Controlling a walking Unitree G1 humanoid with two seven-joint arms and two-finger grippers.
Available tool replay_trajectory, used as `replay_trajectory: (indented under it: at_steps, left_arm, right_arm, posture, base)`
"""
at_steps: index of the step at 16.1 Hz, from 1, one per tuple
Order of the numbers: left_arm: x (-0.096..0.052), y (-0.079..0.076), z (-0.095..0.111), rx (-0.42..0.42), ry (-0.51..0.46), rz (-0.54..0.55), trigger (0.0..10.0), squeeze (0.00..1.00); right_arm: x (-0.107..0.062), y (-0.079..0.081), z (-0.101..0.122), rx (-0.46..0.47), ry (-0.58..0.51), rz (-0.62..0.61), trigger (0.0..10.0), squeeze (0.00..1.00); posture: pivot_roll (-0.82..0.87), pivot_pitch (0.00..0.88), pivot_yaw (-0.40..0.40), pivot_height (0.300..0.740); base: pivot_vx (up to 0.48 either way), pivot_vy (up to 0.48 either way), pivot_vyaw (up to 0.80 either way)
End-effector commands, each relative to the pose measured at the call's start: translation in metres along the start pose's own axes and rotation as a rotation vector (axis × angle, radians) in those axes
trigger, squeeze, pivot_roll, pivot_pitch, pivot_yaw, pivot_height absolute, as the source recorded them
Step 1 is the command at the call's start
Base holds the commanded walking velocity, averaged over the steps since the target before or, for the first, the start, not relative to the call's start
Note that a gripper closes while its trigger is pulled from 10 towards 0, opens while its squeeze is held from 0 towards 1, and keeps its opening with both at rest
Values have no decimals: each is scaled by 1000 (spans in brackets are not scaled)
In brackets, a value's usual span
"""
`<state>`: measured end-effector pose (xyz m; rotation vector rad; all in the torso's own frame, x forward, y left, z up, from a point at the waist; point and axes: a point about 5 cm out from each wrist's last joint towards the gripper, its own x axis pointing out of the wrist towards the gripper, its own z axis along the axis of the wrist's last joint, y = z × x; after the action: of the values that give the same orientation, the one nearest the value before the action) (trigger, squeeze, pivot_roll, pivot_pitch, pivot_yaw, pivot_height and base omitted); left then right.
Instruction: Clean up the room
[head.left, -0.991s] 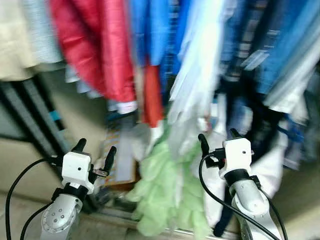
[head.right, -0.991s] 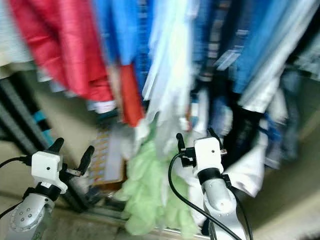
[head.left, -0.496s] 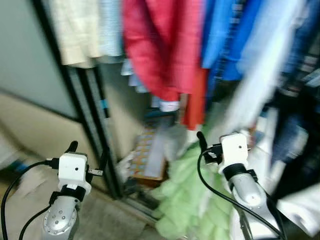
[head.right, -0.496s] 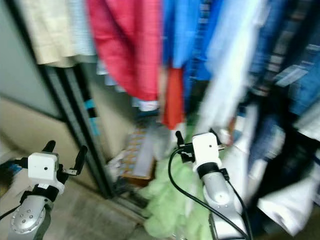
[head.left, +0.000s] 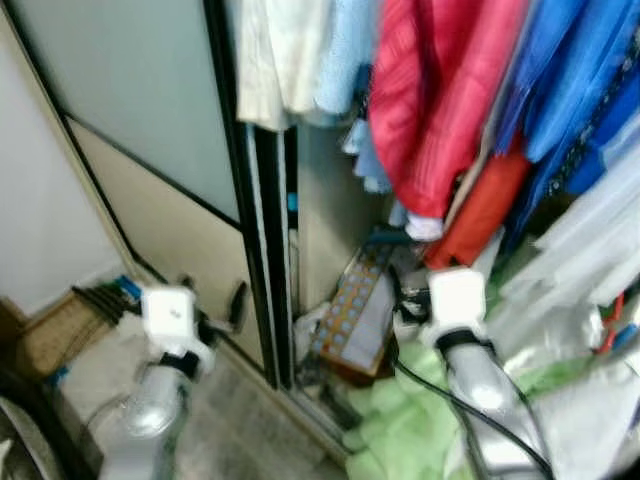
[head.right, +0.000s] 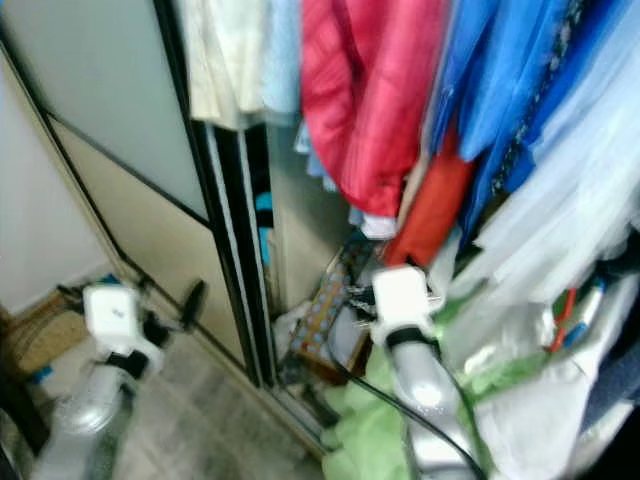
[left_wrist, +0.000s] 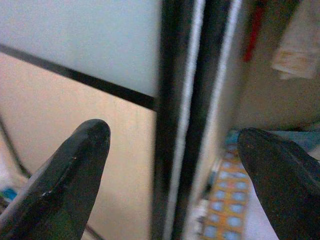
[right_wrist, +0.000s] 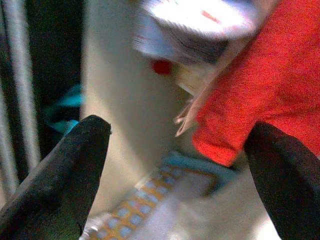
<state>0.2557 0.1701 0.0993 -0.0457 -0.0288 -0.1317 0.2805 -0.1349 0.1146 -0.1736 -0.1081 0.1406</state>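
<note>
While the head views are smeared with blur, we can make out both arms raised in front of an open wardrobe whose dark sliding-door frame (head.left: 262, 250) runs top to bottom through the scene, and we place everything else by that frame. Our left gripper (left_wrist: 175, 170) hovers in front of the frame, its two black fingers (left_wrist: 70, 175) spread wide apart — nothing lies between them, and they touch nothing. Through the gap we see the frame's black and silver rails, with the pale door panel (head.left: 150, 130) to the frame's left.

Our right gripper (right_wrist: 177, 175) hangs to the right of the frame, inside the wardrobe opening, fingers likewise well apart and empty. Between them shows the hem of a red garment (right_wrist: 265, 95), near but not touching.

Right of the frame, a row of hanging clothes (head.left: 450, 110) — cream, pale blue, red, bright blue — fills the upper opening. Below them, just beside the foot of the frame, a patterned box (head.left: 352, 310) with orange and blue squares leans on the wardrobe floor, and further right a light green cloth (head.left: 400, 430) lies heaped beneath our right arm.
</note>
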Motion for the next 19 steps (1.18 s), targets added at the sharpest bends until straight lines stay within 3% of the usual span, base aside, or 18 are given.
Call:
replay_trajectory:
  at_steps: [1, 2, 6, 8, 9, 10, 12, 14, 16, 19]
  left_arm:
    - [-3, -4, 5, 29, -38, -48, 10000, 0]
    - [-8, -1, 6, 86, -36, -60, 10000, 0]
    - [-23, 13, 7, 156, -27, -71, 10000, 0]
    - [-25, 17, 7, 182, -29, -59, 10000, 0]
    - [-25, 18, 5, 178, 4, -65, 10000, 0]
    - [-25, 17, 6, 185, 0, -90, 10000, 0]
    - [-27, 18, 7, 192, -9, -67, 10000, 0]
    - [-33, 18, 5, 197, -4, -50, 10000, 0]
    - [-36, 15, 2, 206, 6, -41, 10000, 0]
    - [-34, 18, 5, 212, -3, -12, 10000, 0]
  right_arm:
    - [1, -11, 5, -23, -24, -25, 10000, 0]
    - [-2, -17, 1, -29, -10, -40, 10000, 0]
    - [-6, -28, -10, 38, 48, -141, 10000, 0]
    - [-10, -31, -13, -2, 53, -192, 10000, 0]
    - [-14, -28, -14, 15, 47, -165, 10000, 0]
    - [-19, -30, -12, -39, 43, -178, 10000, 0]
    - [-35, -38, -11, -2, 85, -158, 10000, 0]
    - [-47, -40, -14, -28, 104, -132, 10000, 0]
    - [-45, -37, -14, -58, 95, -94, 10000, 0]
    - [-33, -25, -6, -51, 77, -57, 10000, 0]
  posture:
    - [-22, 0, 7, 740]
    - [-12, 0, 10, 740]
    - [11, 0, 56, 740]
    - [9, 0, 75, 740]
    - [5, 0, 77, 740]
    - [-4, 0, 70, 740]
    - [-17, 0, 32, 740]
    - [-19, 0, 17, 740]
    - [-10, 0, -1, 740]
    - [5, 0, -11, 740]
  base:
    - [0, 0, 788]
    - [0, 0, 788]
    - [0, 0, 177]
    - [0, 0, 0]
    - [0, 0, 0]
    - [0, 0, 0]
    - [0, 0, 0]
    - [0, 0, 0]
    - [0, 0, 0]
    - [0, 0, 800]
